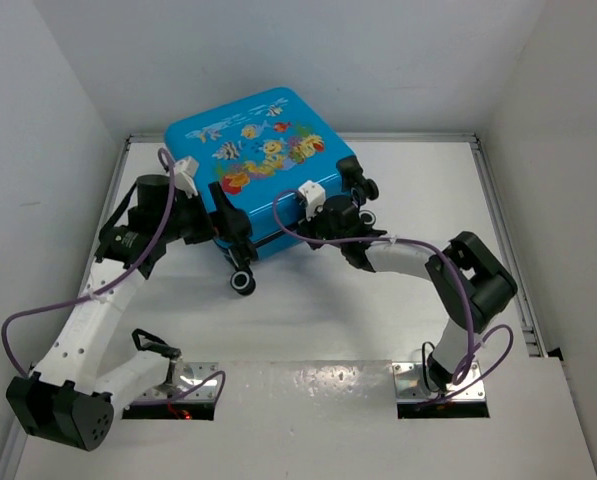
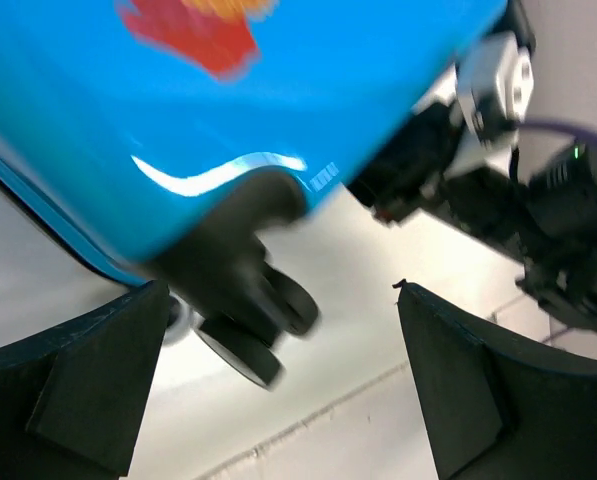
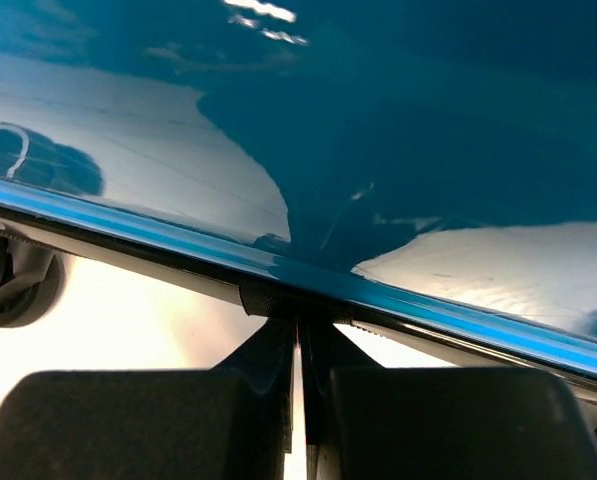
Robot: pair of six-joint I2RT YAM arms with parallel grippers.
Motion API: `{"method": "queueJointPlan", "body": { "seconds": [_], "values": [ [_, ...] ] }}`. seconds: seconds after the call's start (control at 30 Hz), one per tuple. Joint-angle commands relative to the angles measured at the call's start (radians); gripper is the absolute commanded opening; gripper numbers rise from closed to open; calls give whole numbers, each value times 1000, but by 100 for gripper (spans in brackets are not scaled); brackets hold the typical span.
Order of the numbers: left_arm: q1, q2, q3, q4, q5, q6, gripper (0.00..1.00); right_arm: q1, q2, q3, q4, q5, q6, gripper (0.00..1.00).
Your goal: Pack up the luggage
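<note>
While it lies flat: luggage (image 1: 263, 150) (fish print up)
left pincer (image 2: 276, 290): spread wide, by a wheel (image 2: 240, 352)
right pincer (image 3: 300, 330): pressed together at the zipper band (image 3: 128, 248)

Your two arms wear white link shells (image 1: 86, 325) dotted with small dark holes, between bulky black joint housings (image 1: 481, 272). A purple cable (image 1: 5, 335) loops along each. Note the white wrist camera boxes (image 1: 314, 192), the left gripper's black wedge-shaped fingers (image 2: 88, 380) and the shiny metal base plates (image 1: 448, 385).
</note>
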State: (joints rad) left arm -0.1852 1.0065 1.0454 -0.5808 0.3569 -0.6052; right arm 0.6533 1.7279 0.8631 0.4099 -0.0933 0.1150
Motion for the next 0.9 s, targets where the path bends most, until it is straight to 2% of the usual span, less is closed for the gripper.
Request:
{"method": "queueJointPlan", "body": {
  "seconds": [0.0, 0.07, 0.27, 0.57, 0.87],
  "values": [
    [-37, -13, -19, -99, -50, -54, 100, 25, 41, 105, 148, 46, 23, 0],
    [-48, -13, -19, -132, -41, -54, 100, 28, 59, 120, 150, 50, 20, 0],
    [-82, 85, 105, -310, -32, -45, 100, 32, 73, 126, 158, 52, 14, 0],
    [-102, 231, 148, -274, -58, -179, 100, 37, 81, 122, 170, 49, 9, 0],
    [-134, 316, 226, -240, -168, -208, 100, 35, 91, 129, 179, 47, 23, 0]
  ]
}}
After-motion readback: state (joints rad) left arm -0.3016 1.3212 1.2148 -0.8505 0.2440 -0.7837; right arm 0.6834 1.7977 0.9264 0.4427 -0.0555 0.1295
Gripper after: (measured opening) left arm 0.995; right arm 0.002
